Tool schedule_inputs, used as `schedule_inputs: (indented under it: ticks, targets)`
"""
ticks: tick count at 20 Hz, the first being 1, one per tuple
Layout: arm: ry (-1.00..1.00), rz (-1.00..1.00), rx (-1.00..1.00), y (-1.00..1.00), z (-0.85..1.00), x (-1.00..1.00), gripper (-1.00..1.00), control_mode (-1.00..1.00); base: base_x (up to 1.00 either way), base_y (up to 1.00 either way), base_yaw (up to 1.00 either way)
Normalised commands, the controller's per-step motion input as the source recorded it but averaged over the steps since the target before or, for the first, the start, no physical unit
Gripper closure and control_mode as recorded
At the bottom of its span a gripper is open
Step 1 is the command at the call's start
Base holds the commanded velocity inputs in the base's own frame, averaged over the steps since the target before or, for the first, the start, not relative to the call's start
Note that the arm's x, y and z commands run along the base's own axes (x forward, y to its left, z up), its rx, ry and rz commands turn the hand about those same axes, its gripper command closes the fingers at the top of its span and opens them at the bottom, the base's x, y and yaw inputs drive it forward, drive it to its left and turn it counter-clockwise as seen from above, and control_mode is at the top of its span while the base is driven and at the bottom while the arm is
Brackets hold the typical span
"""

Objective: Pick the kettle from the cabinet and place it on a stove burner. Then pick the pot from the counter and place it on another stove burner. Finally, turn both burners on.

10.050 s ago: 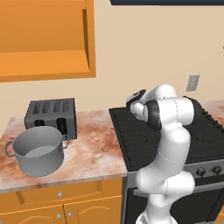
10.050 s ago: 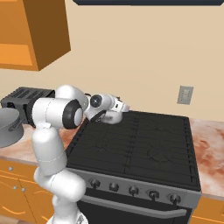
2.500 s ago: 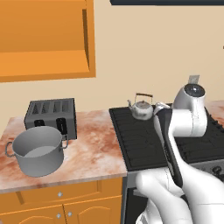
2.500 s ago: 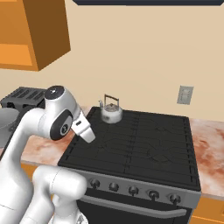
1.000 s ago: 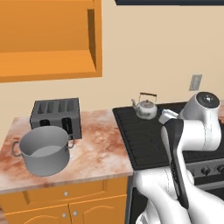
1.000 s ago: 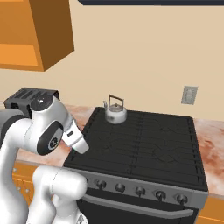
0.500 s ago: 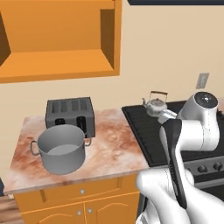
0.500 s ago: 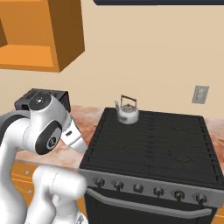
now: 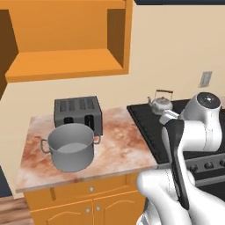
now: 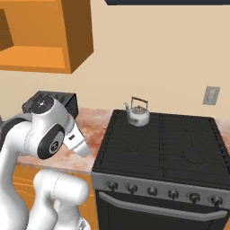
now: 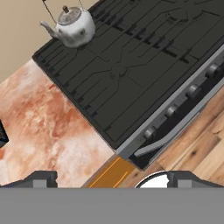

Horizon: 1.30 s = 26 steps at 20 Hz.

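Arm (image 9: 193,132) folded, gripper (image 11: 111,177) prob. downward.

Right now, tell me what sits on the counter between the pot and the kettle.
Only bare counter and the stove's left edge lie between pot and kettle; the toaster stands behind the pot, off that line, in the left base view.

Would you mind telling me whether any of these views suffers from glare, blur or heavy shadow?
Left base view: flat even light, sharp; the cabinet interior is shaded at its left side. Right base view: no glare; the stove grates read clearly. Hand view: crisp; the kettle shows only soft highlights.
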Motion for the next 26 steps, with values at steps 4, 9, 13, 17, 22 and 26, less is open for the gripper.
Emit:
schedule_inputs:
  ticks: [4, 9, 13, 17, 22, 26]
  targets:
    - [0.00, 0.00, 0.00, 0.00, 0.00, 0.00, -1.00, 1.00, -0.09, 0.47, -0.01]
    - [0.00, 0.00, 0.00, 0.00, 0.00, 0.00, -1.00, 1.00, -0.08, 0.34, -0.01]
    - [0.00, 0.00, 0.00, 0.00, 0.00, 0.00, -1.00, 1.00, -0.02, 0.23, 0.00]
    - [0.00, 0.00, 0.00, 0.00, 0.00, 0.00, -1.00, 1.00, 0.01, 0.22, 0.00]
    - [0.00, 0.00, 0.00, 0.00, 0.00, 0.00, -1.00, 1.00, 0.05, 0.30, 0.00]
    - [0.00, 0.00, 0.00, 0.00, 0.00, 0.00, -1.00, 1.00, 0.00, 0.37, 0.00]
